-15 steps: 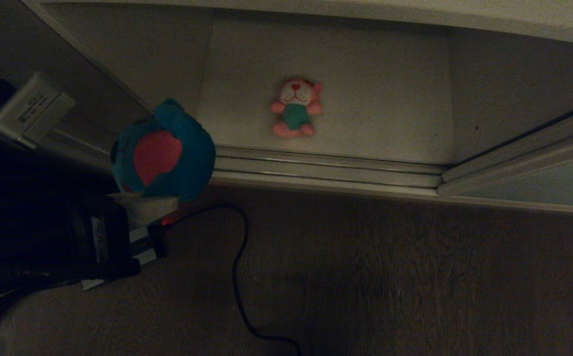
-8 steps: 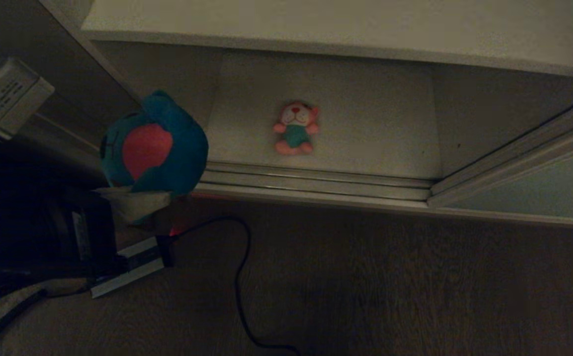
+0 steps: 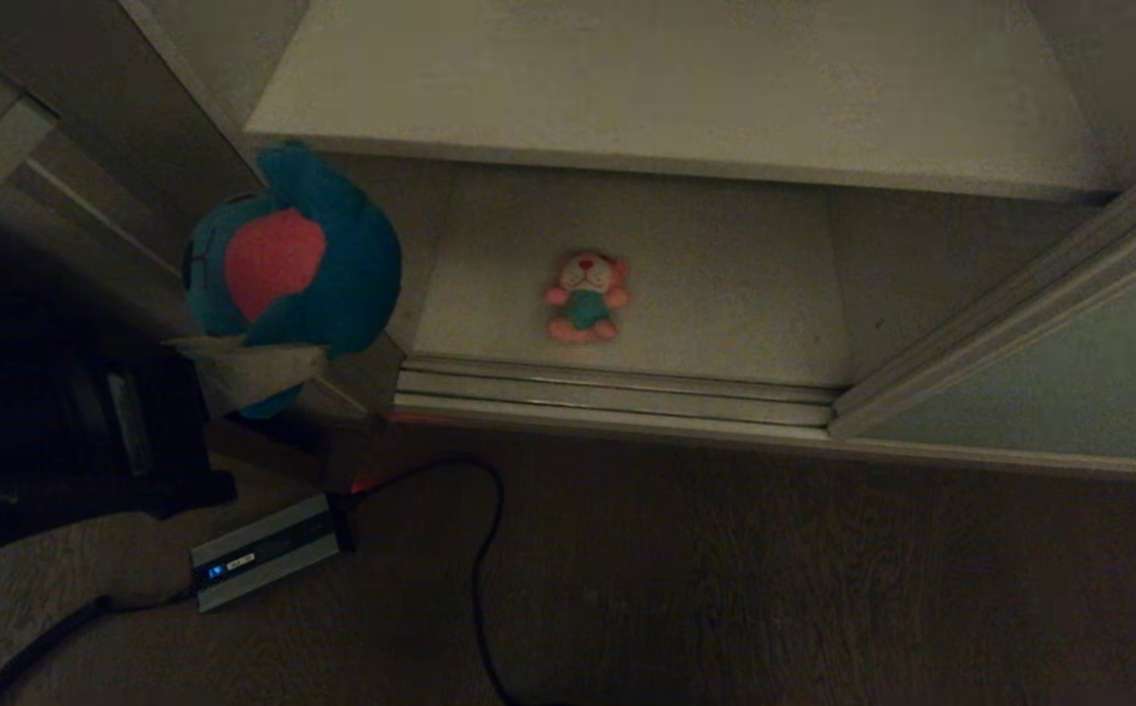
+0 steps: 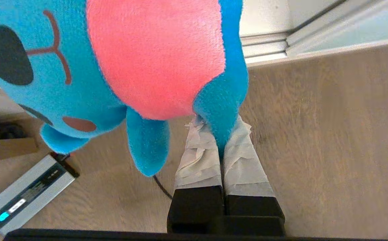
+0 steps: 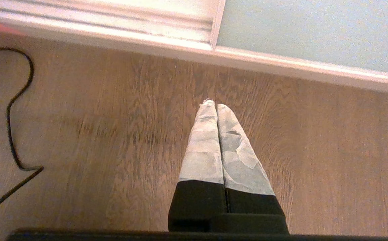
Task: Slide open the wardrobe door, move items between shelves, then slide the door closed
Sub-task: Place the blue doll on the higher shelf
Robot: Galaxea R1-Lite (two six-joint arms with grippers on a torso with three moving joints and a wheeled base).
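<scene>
The dark teal-blue plush toy with a red belly hangs in the air in front of the wardrobe's left side, and my left gripper is shut on one of its limbs. The left wrist view shows the taped fingers pinching that blue limb, with my left gripper just under the toy. The pink toy lies on the lower shelf. An upper shelf stands above it. The sliding wardrobe door is pushed to the right. My right gripper is shut and empty over the floor.
A grey power adapter and its black cable lie on the dark wood floor below the held toy. The metal door track runs along the wardrobe's front. A light grey side panel bounds the opening on the left.
The head view has risen: the wardrobe has slid down the picture and the upper shelf has come into sight. The left gripper has gone up with it, still gripping the blue toy.
</scene>
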